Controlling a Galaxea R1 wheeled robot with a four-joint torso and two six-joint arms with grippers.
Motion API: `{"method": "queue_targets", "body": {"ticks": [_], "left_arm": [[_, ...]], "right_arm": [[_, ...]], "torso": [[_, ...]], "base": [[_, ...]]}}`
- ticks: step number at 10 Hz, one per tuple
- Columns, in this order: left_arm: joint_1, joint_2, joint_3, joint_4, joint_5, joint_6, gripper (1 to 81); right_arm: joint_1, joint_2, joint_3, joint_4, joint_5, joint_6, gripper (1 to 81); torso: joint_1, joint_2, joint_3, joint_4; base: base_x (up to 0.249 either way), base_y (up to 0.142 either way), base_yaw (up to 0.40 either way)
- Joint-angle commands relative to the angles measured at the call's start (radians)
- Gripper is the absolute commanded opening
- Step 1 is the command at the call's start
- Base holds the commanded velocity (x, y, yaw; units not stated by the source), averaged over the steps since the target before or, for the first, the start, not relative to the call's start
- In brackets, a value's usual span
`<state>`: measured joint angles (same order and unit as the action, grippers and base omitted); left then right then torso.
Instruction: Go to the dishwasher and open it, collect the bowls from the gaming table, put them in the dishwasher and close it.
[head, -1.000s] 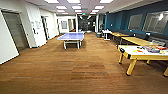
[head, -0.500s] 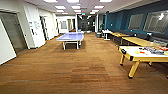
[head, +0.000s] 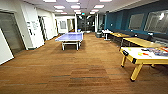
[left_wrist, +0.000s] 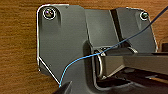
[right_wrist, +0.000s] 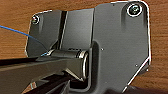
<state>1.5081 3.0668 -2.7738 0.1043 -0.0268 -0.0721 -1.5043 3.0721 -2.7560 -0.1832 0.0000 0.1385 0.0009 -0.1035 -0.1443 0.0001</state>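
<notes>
Ping-pong table (head: 70, 37) seen centre frame, white-topped table (head: 147, 53) at right, in head view; wood-grain floor (left_wrist: 17, 50) seen beneath wrists; gripper state cannot be told.

Thin blue cable (left_wrist: 82, 58) crosses robot's dark plate; brown wood-grain floor (left_wrist: 17, 50) behind.

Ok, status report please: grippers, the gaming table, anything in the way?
Grippers: state can't be told. Gaming table ahead right, white top, colourful items on it. Ping-pong table ahead left. Wood floor between.
</notes>
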Motion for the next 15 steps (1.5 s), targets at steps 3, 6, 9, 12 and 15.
{"method": "queue_targets", "body": {"ticks": [3, 6, 9, 12, 15], "left_arm": [[-0.048, 0.0, -0.001, -0.006, 0.051, 0.002, 81.1], [-0.048, 0.0, 0.002, -0.006, 0.051, 0.002, 81.1], [-0.048, 0.0, 0.002, -0.006, 0.051, 0.002, 81.1], [-0.048, 0.001, -0.001, -0.005, 0.053, 0.002, 81.1], [-0.048, 0.0, 0.002, -0.005, 0.053, 0.003, 81.1]], "right_arm": [[0.045, 0.003, 0.001, -0.01, -0.051, -0.002, 81.1], [0.051, -0.005, -0.005, -0.007, -0.051, 0.001, 81.1], [0.052, -0.013, -0.014, -0.002, -0.043, 0.012, 81.1], [0.055, -0.013, -0.011, -0.002, -0.041, 0.012, 81.1], [0.055, -0.013, -0.011, -0.002, -0.041, 0.012, 81.1]], "torso": [[0.0, 0.0, 0.0, 0.0], [0.0, 0.0, 0.0, 0.0], [0.0, 0.0, 0.0, 0.0], [0.0, 0.0, 0.0, 0.0], [0.001, 0.0, 0.0, 0.0]], "base": [[0.241, 0.0, 0.0], [0.241, 0.0, 0.0], [0.241, 0.0, 0.0], [0.241, 0.0, 0.0], [0.191, 0.0, 0.0]]}}
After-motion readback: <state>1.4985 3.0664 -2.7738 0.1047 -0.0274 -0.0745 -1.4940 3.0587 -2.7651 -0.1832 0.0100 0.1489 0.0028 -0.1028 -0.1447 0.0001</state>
